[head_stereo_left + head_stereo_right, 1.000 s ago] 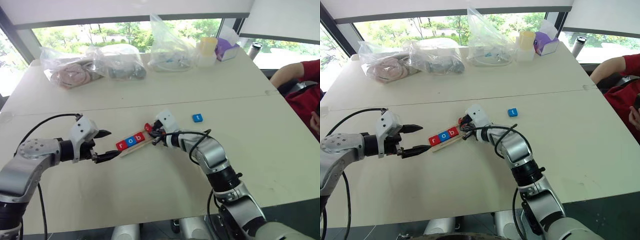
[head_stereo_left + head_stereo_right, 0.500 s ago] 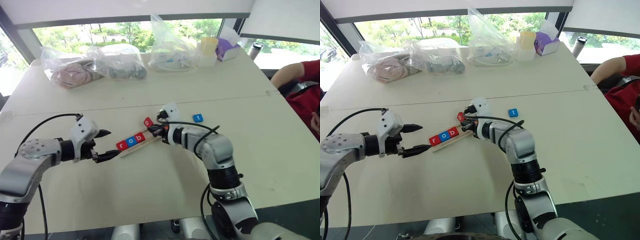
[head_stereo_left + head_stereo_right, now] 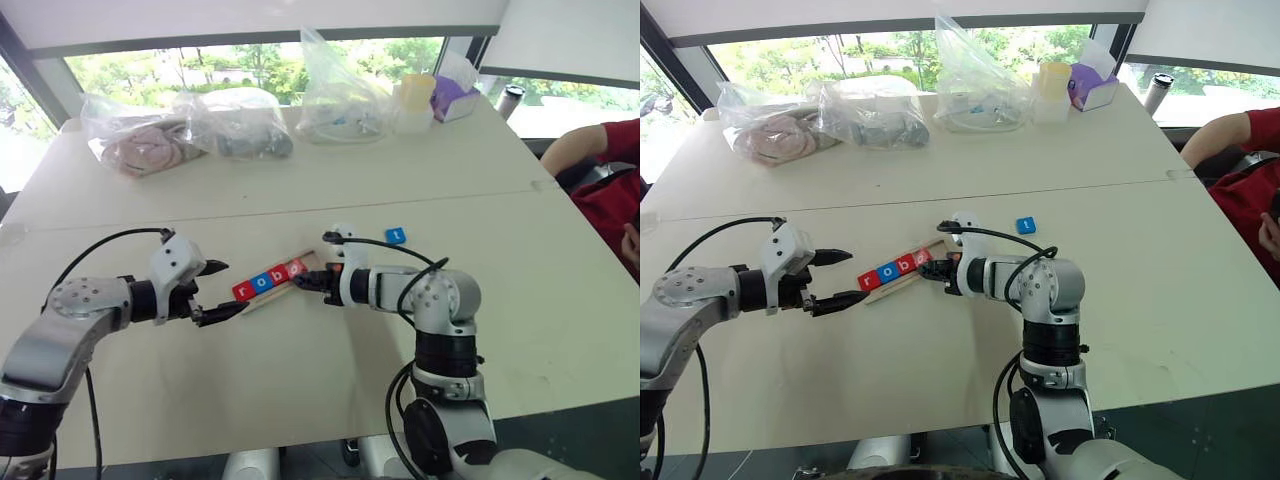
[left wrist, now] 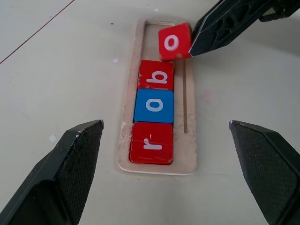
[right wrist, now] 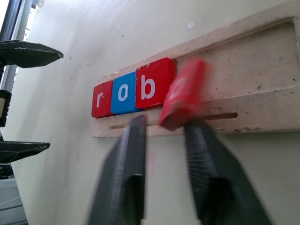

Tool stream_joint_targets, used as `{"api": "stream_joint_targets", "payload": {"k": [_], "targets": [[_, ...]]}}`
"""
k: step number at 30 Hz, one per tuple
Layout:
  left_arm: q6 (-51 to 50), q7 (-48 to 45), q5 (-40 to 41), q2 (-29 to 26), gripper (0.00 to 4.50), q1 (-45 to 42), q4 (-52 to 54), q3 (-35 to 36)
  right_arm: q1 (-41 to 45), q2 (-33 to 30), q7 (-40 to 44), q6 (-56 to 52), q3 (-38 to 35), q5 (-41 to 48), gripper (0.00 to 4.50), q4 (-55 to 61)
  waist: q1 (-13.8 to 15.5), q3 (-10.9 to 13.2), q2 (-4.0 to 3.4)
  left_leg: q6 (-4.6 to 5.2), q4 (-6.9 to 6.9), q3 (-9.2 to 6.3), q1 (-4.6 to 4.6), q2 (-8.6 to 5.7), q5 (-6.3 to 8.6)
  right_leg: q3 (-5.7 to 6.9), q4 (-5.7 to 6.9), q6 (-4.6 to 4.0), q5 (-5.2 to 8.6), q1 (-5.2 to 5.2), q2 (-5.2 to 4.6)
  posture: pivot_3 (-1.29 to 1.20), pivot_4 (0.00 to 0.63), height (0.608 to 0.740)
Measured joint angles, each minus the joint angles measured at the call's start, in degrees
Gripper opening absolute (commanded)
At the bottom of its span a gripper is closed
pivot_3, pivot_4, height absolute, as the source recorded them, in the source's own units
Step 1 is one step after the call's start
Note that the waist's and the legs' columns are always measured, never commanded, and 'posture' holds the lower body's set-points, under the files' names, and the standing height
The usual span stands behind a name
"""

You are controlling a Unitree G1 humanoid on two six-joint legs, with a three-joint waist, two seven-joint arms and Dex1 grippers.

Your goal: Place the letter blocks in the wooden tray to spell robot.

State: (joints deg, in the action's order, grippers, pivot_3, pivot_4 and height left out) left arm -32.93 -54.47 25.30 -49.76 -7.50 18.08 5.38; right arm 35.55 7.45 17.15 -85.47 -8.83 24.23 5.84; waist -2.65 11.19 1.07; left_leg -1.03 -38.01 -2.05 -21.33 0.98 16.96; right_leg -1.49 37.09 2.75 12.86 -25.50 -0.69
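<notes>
Head views: the wooden tray lies on the table, holding r, o, b; the blue t block sits beyond the tray's far end. The left claw hangs released at the tray's near end.

Left wrist view: the red o block rests tilted on the tray's rail, touching a finger.

Right wrist view: the right claw looks part-spread, the o block between its fingers; whether it grips, I cannot tell. Let go crooked, the block may not seat.

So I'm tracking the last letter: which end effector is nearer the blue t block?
Right. The right end effector sits at the tray's far end, just short of the blue t block; the left end effector is at the tray's near end.
</notes>
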Motion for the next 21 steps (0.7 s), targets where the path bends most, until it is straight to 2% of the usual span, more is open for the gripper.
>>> {"api": "stream_joint_targets", "payload": {"k": [3,8,17,21], "targets": [[0.04,0.04,-0.32,0.12,4.50,0.00,0.00,-0.02,1.59,-0.10,-0.08,1.75,0.14,0.41,4.39,-1.34,-0.01,0.00,0.00,0.00,0.00,0.00,0.01,0.00,0.00,0.00,0.00,0.00,0.00,0.01,0.00,0.00,0.150,0.740],[0.04,0.16,-0.45,0.15,4.50,0.26,0.02,0.00,1.97,-3.25,-0.91,3.59,2.34,0.44,4.45,-0.71,0.13,0.00,0.00,0.00,0.00,0.00,-0.01,-0.02,0.00,0.00,-0.02,-0.01,0.01,0.02,-0.05,0.00,0.150,0.740],[0.04,-0.13,-0.58,0.16,4.50,0.37,-0.02,0.00,0.84,-12.27,1.32,-0.86,5.76,3.97,4.45,13.09,-0.08,0.00,0.00,0.01,0.08,-0.04,-0.03,0.01,0.01,0.02,-0.06,0.03,0.01,-0.04,0.04,0.00,0.150,0.740],[0.54,-0.55,-0.99,0.15,4.50,-0.11,-1.21,-0.05,-1.42,-20.48,5.47,-0.39,10.01,6.71,4.45,19.40,0.00,0.00,0.00,0.01,0.08,-0.02,-0.03,0.01,0.01,0.02,-0.08,0.11,0.22,-0.03,0.02,0.00,0.150,0.740]]}}
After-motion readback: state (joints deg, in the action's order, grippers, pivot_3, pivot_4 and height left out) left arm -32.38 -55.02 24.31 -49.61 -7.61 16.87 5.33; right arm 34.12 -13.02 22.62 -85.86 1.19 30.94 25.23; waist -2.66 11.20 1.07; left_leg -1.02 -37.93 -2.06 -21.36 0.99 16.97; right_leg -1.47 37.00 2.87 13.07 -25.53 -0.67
